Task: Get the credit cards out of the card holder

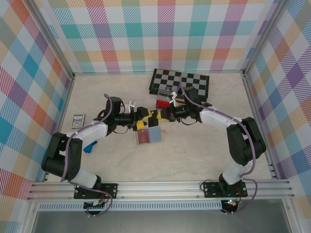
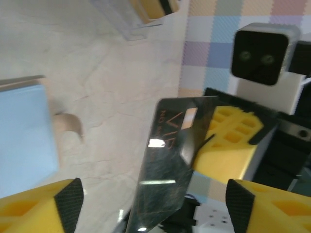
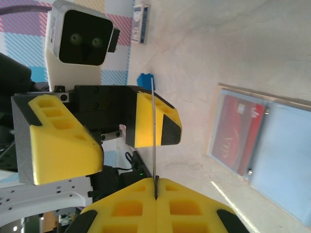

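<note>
**Spotter:** Grey plastic is what you have in the air: a dark grey card [image 2: 167, 170] is out of the card holder [image 1: 148, 136] and up between your two arms.

**Operator:** So how much is done?

**Spotter:** One card out, I'd judge, and at least one to go. The holder lies open on the table [image 1: 204, 150], below the spot where the arms meet. Seen from above, a red card [image 3: 235, 131] sits in its left half. The right half shows plain light blue, and you can't tell from here whether anything is tucked inside it.

**Operator:** Walk me across, left to right.

**Spotter:** Your left gripper [image 2: 155, 204] stands wide, its fingers well apart. From the right wrist, the grey card runs edge-on just beside one of those fingers [image 3: 165, 121]. I can't say whether it touches. From the left wrist, the card hangs in the gap with room on both sides. Then comes your right gripper [image 3: 155, 187], closed tight on the end of the card, so that side carries it.

**Operator:** And the holder, relative to all that?

**Spotter:** It lies flat on the table, apart from both grippers, with nothing pressing on it. My judgement is that you set the grey card down clear of the holder, then go for the red one. Since nothing pins the holder, it may slide when you pull.
</note>
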Controlling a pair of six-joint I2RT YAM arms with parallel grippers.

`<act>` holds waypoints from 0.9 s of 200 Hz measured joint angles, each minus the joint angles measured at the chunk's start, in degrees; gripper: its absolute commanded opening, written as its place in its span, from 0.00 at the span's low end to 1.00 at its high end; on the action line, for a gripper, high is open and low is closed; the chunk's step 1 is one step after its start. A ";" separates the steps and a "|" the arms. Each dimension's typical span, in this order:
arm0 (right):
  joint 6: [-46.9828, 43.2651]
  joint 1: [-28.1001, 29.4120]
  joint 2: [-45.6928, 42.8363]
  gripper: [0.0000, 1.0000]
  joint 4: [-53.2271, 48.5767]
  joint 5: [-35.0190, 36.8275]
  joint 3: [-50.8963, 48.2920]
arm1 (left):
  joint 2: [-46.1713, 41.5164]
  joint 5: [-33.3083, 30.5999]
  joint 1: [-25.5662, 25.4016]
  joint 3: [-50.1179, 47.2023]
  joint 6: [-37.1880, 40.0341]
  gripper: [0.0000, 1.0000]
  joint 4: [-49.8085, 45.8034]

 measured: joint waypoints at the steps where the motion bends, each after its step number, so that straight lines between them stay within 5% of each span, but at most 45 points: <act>1: 0.02 0.00 0.00 0.00 0.04 -0.09 0.00 | -0.02 0.04 0.00 0.00 -0.20 0.70 0.24; 90: 6.05 -0.85 -0.33 0.01 7.69 -5.68 -0.15 | -0.90 2.93 -0.42 -0.66 -9.51 0.06 13.33; 108: 8.70 -0.94 -0.31 0.16 10.40 -5.95 -1.11 | -0.98 2.82 -0.48 -0.74 -9.97 0.03 14.29; 133: 11.82 -0.57 -0.28 0.20 13.84 -5.84 -2.27 | -1.03 2.36 -1.09 -0.76 -10.62 0.01 14.71; 168: 16.04 0.00 -0.15 0.08 17.51 -5.40 -2.49 | -1.09 1.75 -1.27 -0.76 -11.45 0.02 15.98; 180: 16.92 -0.07 -0.15 0.00 18.25 -5.35 -2.49 | -1.14 1.33 -1.25 -0.76 -11.45 0.10 15.89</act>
